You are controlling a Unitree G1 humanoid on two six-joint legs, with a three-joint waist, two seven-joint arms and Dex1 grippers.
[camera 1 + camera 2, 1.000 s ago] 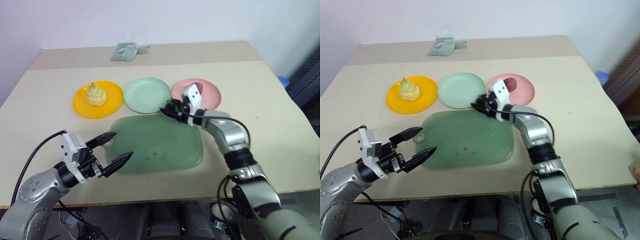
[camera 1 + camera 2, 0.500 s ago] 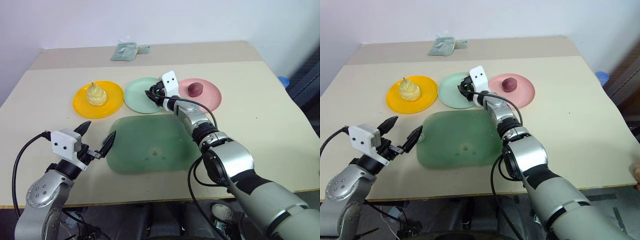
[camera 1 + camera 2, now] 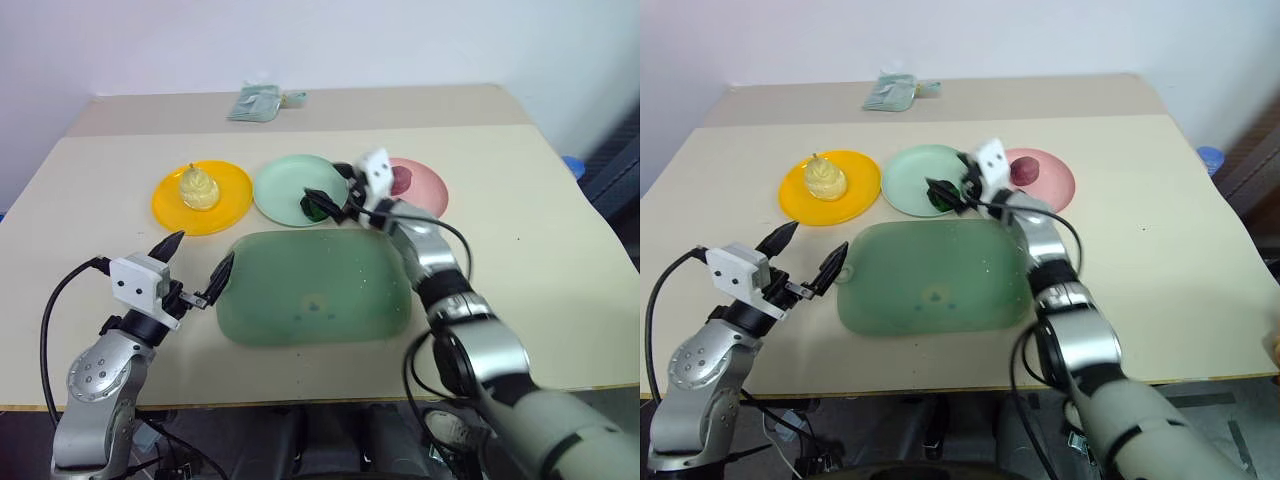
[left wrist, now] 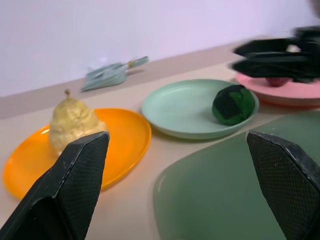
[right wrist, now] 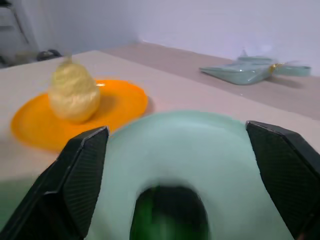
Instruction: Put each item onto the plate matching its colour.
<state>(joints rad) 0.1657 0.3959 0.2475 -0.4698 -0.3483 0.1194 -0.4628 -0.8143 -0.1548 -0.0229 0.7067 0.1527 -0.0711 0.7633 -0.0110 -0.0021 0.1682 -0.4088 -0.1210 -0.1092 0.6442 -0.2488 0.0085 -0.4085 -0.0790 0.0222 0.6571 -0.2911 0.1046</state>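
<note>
The green-and-black lump (image 4: 232, 104) lies on the mint green plate (image 3: 285, 183), toward its right side. My right gripper (image 3: 325, 185) hovers just behind and above the lump, open, its fingers (image 5: 82, 170) spread wide and holding nothing. A pale yellow pear (image 3: 198, 187) stands on the orange-yellow plate (image 3: 225, 205). On the pink plate (image 3: 428, 190) rests the dark red fruit (image 3: 1023, 171). My left gripper (image 3: 196, 262) is open and empty at the left end of the large green board (image 3: 310, 290).
The large green board lies in front of the three plates. A pale green packet (image 3: 255, 102) sits at the table's back. Bare table (image 3: 540, 230) extends to the right of the pink plate and along the front edge.
My right gripper carried the lump from in front of the pink plate to the mint plate, opened and let it go, then drew back a little. The left gripper rolled and shifted slightly.
</note>
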